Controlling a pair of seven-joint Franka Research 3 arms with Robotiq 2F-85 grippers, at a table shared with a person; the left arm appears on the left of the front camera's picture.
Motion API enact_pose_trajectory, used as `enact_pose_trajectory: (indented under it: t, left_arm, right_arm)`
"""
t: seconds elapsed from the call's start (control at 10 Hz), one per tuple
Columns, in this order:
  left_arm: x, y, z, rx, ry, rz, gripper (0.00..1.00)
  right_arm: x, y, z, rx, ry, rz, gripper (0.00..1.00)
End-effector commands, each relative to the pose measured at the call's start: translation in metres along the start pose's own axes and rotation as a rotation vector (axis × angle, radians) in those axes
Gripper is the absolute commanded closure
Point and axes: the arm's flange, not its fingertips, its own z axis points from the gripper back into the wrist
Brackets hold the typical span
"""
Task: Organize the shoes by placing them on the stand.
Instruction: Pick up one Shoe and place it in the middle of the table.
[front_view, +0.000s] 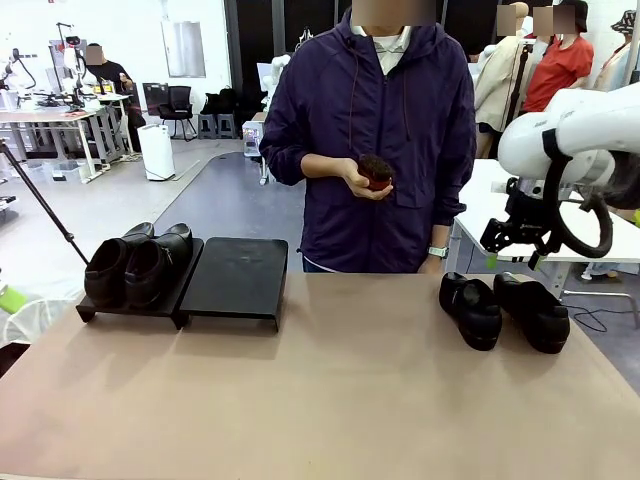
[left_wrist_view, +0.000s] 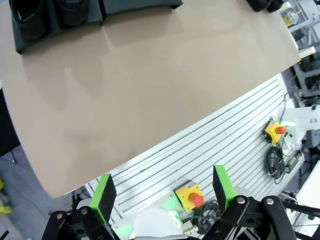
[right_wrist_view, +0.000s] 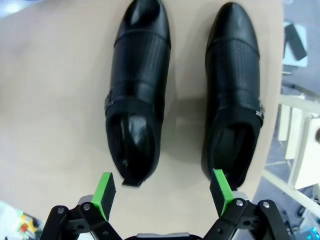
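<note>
Two shoes (front_view: 150, 268) sit on the stand's (front_view: 235, 275) left platform. A loose pair (front_view: 475, 312) lies on the surface (front_view: 330, 400), far right. The right hand (right_wrist_view: 162, 185) hangs above that pair, fingers apart. The left hand (left_wrist_view: 162, 192) is likewise apart and empty. Risk: glossy leather slipping in a long carry, or sliding down the slanted platform.

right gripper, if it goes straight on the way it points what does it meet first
Likely the table in the gap between the two shoes, where the open right gripper points. Its fingers line up with the heels, so one may touch a shoe first; depth is unclear.
</note>
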Motion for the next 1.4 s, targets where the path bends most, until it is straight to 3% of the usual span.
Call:
enact_pose_trajectory:
  t: [0.0, 0.9, 1.0, 1.1, 1.2, 1.3]
  left_arm:
    - [-0.001, -0.001, 0.001, -0.004, 0.003, 0.005, 0.0]
    - [-0.001, -0.001, 0.001, -0.004, 0.003, 0.005, 0.0]
    - [-0.001, -0.001, 0.001, -0.004, 0.003, 0.005, 0.0]
    - [-0.001, -0.001, 0.001, -0.004, 0.003, 0.005, 0.0]
    - [-0.001, -0.001, 0.001, -0.004, 0.003, 0.005, 0.0]
    - [-0.001, -0.001, 0.001, -0.004, 0.003, 0.005, 0.0]
  right_arm:
    - [0.019, -0.003, -0.019, -0.029, -0.009, -0.03, 0.0]
    - [0.024, 0.004, -0.087, -0.004, 0.103, -0.004, 0.0]
    - [0.024, 0.005, -0.088, -0.003, 0.104, 0.004, 0.27]
    - [0.025, 0.006, -0.089, 0.0, 0.112, 0.0, 0.84]
    - [0.025, 0.006, -0.089, 0.0, 0.116, 0.003, 1.0]
    - [0.026, 0.007, -0.089, -0.002, 0.126, 0.008, 1.0]
